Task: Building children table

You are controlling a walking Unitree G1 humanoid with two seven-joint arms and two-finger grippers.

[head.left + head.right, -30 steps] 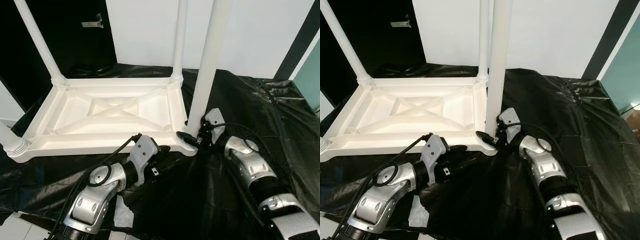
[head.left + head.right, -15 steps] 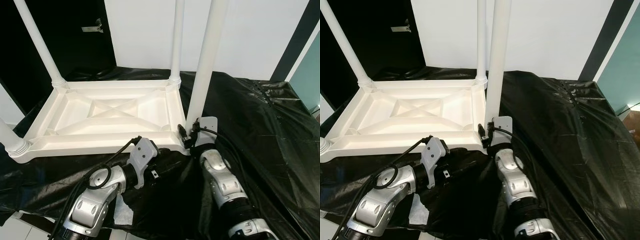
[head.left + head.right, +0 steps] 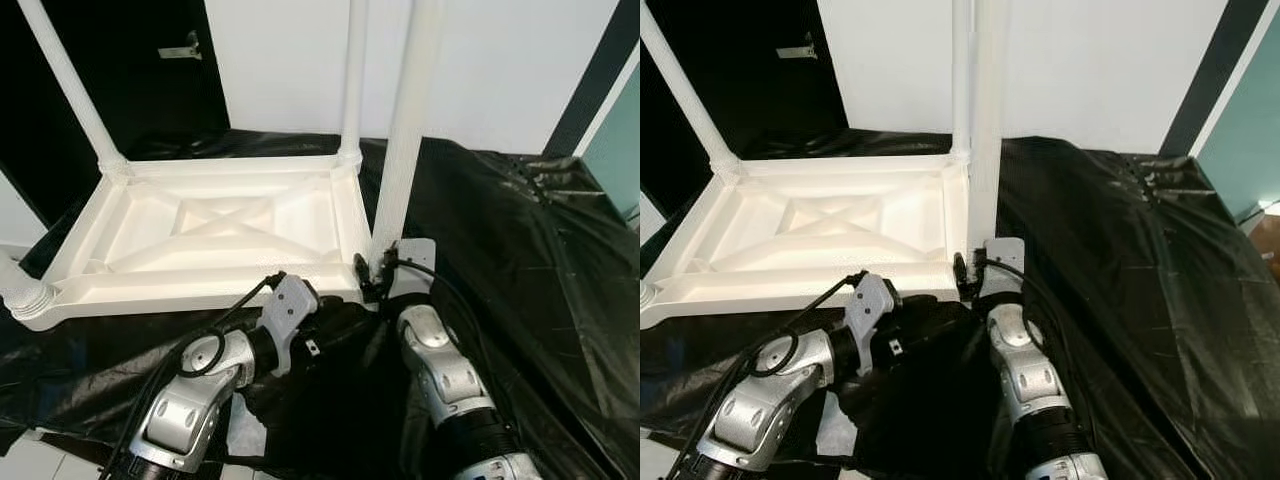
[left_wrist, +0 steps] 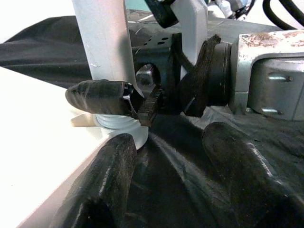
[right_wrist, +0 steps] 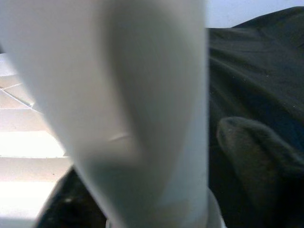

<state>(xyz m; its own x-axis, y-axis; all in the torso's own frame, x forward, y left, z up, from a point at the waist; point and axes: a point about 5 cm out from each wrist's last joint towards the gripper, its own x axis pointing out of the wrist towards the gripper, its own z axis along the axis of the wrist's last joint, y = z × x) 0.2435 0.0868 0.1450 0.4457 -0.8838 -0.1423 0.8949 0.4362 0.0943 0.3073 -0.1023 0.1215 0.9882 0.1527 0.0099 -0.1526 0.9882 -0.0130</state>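
Right gripper (image 3: 372,283) open around upright table leg (image 3: 403,150).

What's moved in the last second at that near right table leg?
The right arm swung in from the robot's right until it points straight ahead at the leg, its gripper open around the leg's base. The leg looks more upright in its corner socket. The left gripper stayed open and low beside that corner. Tabletop and the other legs are as before; the camera shifted slightly.
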